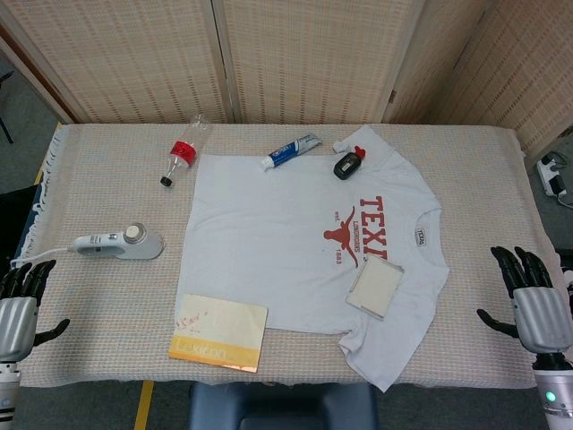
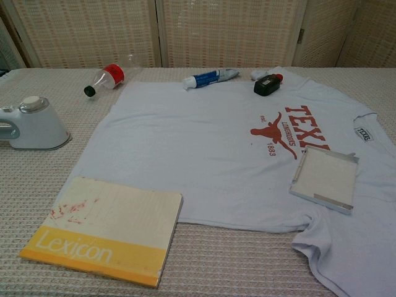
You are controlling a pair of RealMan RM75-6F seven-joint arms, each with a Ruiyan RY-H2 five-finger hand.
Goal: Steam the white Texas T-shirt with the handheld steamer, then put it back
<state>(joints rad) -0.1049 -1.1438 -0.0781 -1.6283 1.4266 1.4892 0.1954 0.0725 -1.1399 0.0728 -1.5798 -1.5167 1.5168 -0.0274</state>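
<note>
The white T-shirt [image 1: 295, 242] lies spread flat in the middle of the worktop [image 1: 107, 197], its red Texas print toward the collar on the right. The steamer [image 1: 121, 242] sits upright on its base left of the shirt, just a little apart from it. On the shirt rest a square case [image 1: 375, 288], a toothpaste tube [image 1: 291, 152] and a small black gadget [image 1: 347, 165]. A bottle [image 1: 182, 154] and a yellow book [image 1: 219, 332] lie at its edges. The left robot hand [image 1: 20, 309] and right robot hand [image 1: 535, 305] hover at the worktop's ends, fingers apart, holding nothing.
</note>
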